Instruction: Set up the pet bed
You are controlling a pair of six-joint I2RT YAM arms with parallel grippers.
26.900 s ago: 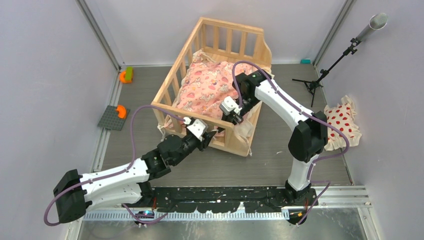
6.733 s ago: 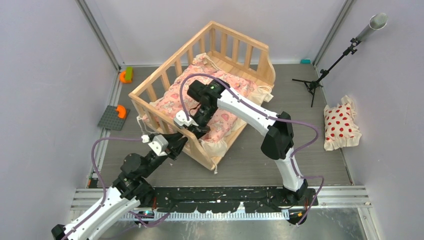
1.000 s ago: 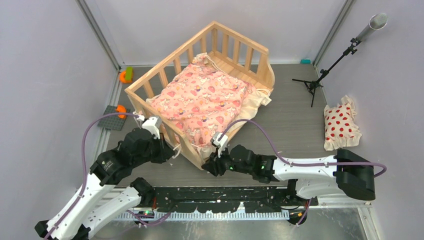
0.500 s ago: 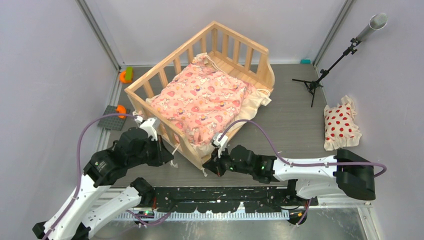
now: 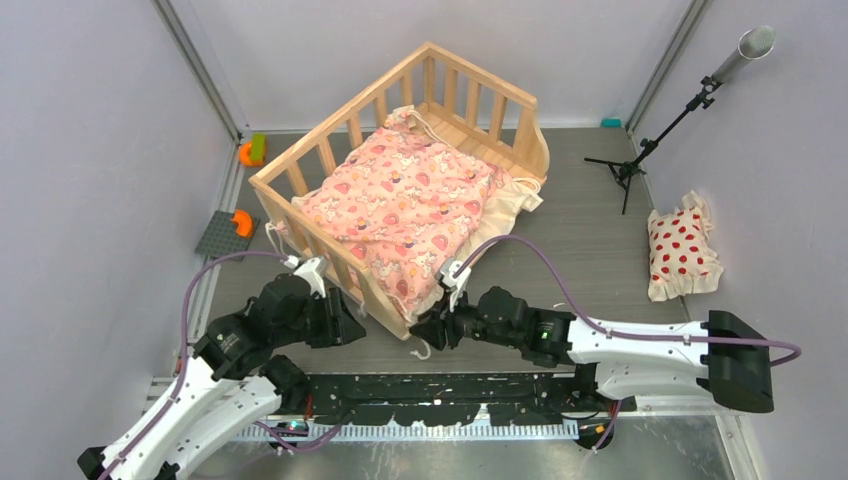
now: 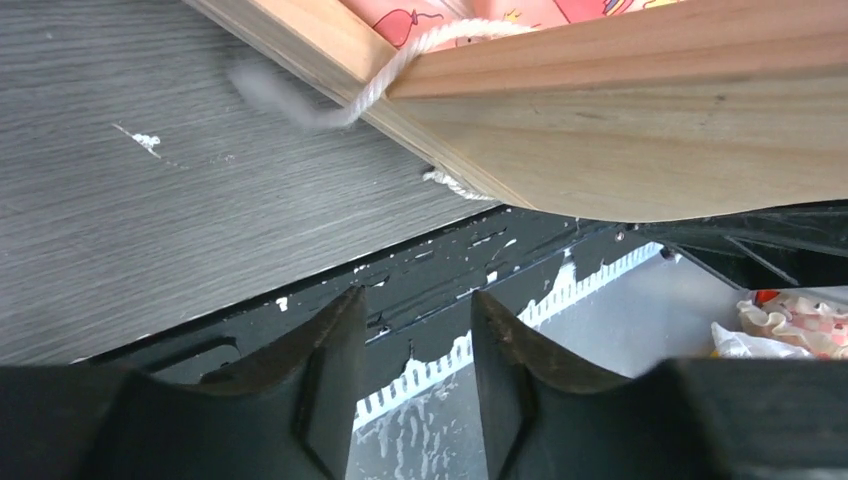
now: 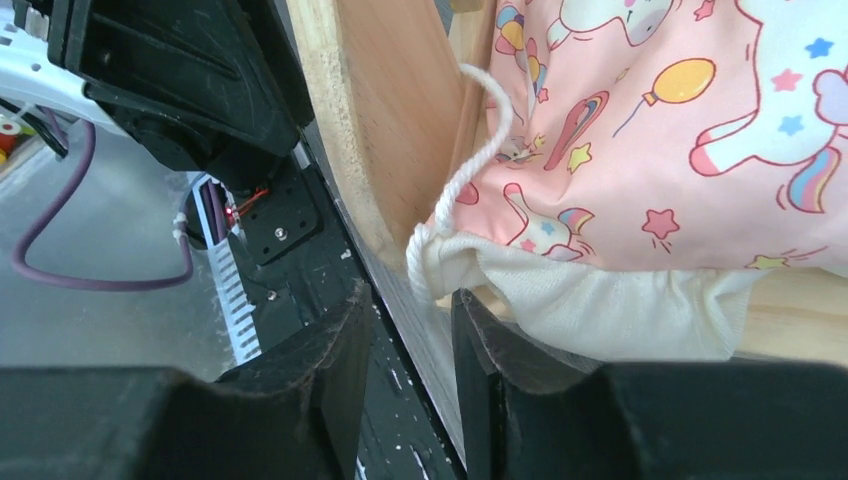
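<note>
The left gripper gapes partly open on nothing, just beneath the pet bed rail. The right gripper stands slightly parted and empty (a cream cord dangles just above) at the bed's near corner, mid-table.

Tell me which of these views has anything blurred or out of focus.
Left wrist: the cord is smeared at its loose end, while the pet bed shows sharp grain. Right wrist: the near fingers look dark and soft, the cushion print crisp. Top external: evenly lit, sharp throughout.
</note>
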